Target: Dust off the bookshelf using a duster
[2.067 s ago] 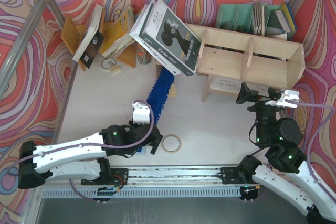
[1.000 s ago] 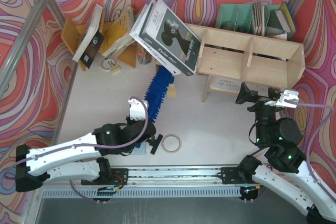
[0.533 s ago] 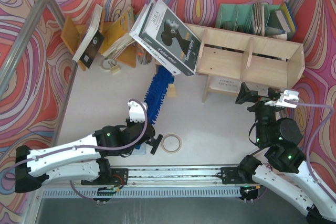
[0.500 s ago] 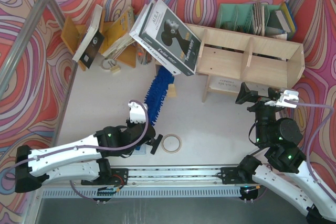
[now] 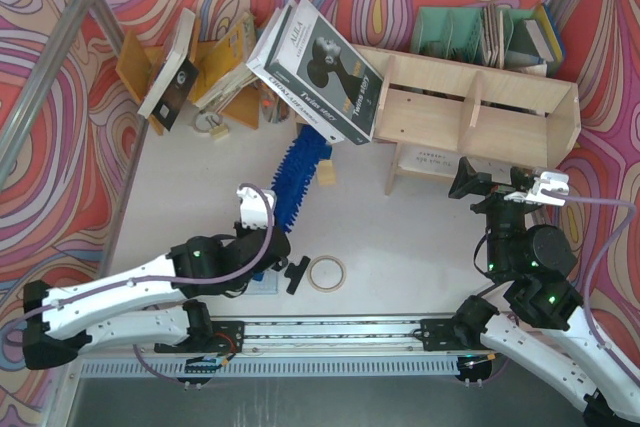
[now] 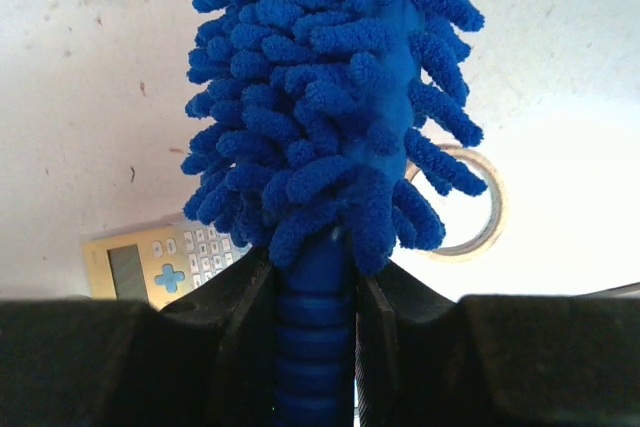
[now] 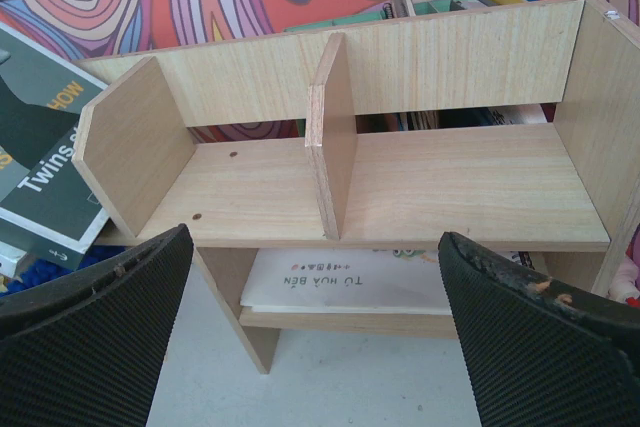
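The duster is bright blue and fluffy and lies slanted across the white table, its tip under the big leaning book. My left gripper is shut on its ribbed dark blue handle. In the left wrist view the bristles of the duster rise straight out from my left gripper. The pale plywood bookshelf stands at the right rear. My right gripper hovers open in front of it. The right wrist view shows the bookshelf beyond my right gripper, nothing between the pads.
A tape roll and a gold calculator lie by the left gripper. A white booklet rests on the shelf's lower tier. A green file organizer sits behind the shelf. An orange book rack stands at the rear left.
My left gripper, with the duster in it, has shifted slightly to the left and away from the base. The right arm has stayed still.
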Robot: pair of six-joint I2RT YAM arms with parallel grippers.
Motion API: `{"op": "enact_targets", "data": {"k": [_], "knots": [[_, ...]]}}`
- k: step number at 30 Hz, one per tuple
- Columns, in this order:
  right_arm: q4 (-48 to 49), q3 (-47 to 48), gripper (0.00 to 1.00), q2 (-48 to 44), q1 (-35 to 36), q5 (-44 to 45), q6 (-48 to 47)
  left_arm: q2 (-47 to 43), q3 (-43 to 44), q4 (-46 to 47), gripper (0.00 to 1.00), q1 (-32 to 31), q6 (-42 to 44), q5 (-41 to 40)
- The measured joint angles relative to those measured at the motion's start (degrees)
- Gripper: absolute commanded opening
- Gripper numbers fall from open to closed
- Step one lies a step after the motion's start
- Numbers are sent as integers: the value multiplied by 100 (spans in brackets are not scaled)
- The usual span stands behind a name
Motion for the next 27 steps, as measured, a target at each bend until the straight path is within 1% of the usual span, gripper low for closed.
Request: {"op": "enact_targets", "data": {"k": [5, 8, 11, 16, 20, 27], "knots": [[0, 0, 99, 0, 0, 0, 0, -398, 278, -94, 0, 0, 205, -155], [0, 0, 99, 0, 0, 0, 0, -669, 284, -68, 0, 0, 391, -181], [2, 0, 99, 0, 0, 0, 0, -754, 284, -63, 0, 13, 505, -184], [0, 0, 99, 0, 0, 0, 0, -402, 286, 118, 0, 39, 623, -114], [0, 0, 99, 0, 0, 0, 0, -35, 310, 505, 0, 59, 691, 15], [4, -33, 99, -35, 0, 0, -2, 516, 407, 1290, 0, 68, 686, 466]]}}
